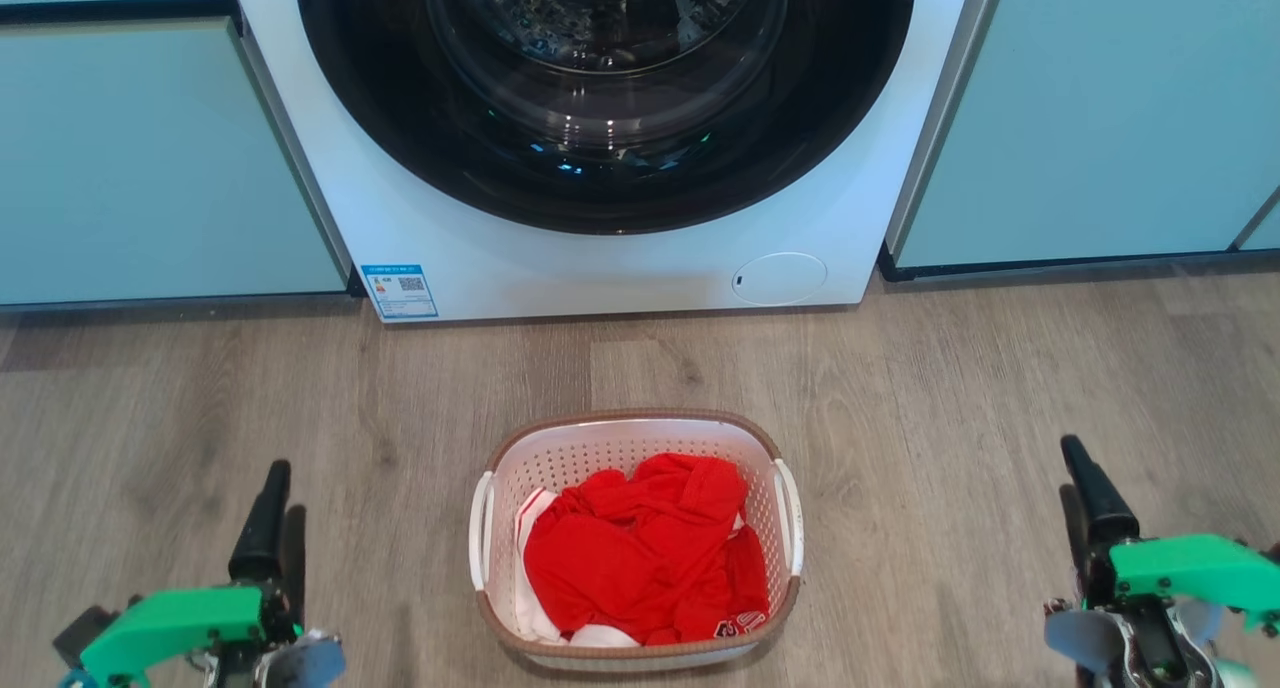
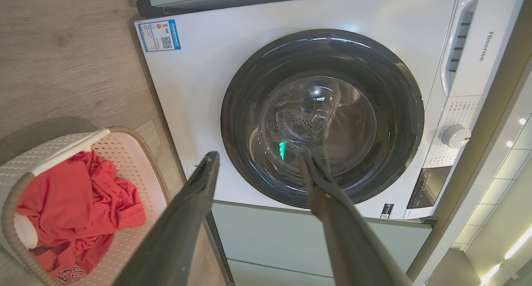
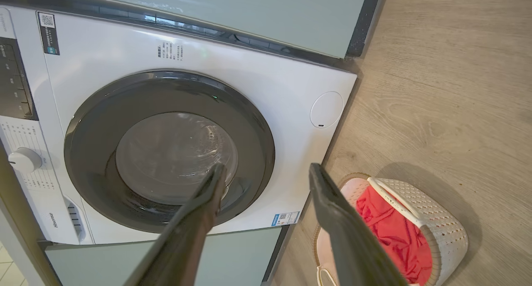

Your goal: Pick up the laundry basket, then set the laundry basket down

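Laundry basket on the floor, both end effectors released.
White perforated plastic, rounded-rectangular, with a brown woven-look rim, it sits before the washing machine, holding crumpled red cloth. The left end effector and right end effector flank it, well apart, fingers spread and empty.

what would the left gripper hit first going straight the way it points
The left gripper would probably meet the washing machine door first, though depth is unclear; the laundry basket sits off to the side.
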You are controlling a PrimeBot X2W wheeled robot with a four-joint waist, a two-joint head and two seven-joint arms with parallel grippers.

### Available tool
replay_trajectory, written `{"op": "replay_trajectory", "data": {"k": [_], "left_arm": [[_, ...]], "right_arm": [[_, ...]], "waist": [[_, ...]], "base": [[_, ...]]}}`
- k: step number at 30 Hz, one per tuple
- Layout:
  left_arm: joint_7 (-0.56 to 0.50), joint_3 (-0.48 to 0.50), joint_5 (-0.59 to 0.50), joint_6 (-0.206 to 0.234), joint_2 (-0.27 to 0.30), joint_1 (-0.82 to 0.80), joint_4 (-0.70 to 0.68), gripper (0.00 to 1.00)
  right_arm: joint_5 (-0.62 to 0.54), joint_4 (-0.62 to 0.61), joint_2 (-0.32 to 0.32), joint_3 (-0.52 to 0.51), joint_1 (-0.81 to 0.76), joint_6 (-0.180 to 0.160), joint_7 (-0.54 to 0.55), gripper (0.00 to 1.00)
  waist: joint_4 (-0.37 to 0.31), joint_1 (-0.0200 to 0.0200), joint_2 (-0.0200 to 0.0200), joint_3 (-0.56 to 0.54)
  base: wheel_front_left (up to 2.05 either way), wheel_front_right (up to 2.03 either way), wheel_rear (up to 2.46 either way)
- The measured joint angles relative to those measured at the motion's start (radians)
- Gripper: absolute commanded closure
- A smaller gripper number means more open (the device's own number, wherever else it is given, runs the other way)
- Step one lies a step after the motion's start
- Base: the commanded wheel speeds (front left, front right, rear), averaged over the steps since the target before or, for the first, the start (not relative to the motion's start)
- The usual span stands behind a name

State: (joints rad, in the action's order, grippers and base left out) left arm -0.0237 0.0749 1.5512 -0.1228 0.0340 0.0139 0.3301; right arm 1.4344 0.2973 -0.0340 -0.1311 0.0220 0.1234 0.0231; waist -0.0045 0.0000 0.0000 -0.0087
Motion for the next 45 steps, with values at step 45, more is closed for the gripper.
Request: {"op": "replay_trajectory", "data": {"k": [45], "left_arm": [[0.132, -0.062, -0.695, 0.096, 0.000, -0.040, -0.329, 0.00]], "right_arm": [[-0.920, -0.289, -0.032, 0.168, 0.099, 0.000, -0.131, 0.00]], "waist": [[0.022, 0.0000, 0.0000, 0.004]], "base": [[0.00, 0.00, 0.00]]}}
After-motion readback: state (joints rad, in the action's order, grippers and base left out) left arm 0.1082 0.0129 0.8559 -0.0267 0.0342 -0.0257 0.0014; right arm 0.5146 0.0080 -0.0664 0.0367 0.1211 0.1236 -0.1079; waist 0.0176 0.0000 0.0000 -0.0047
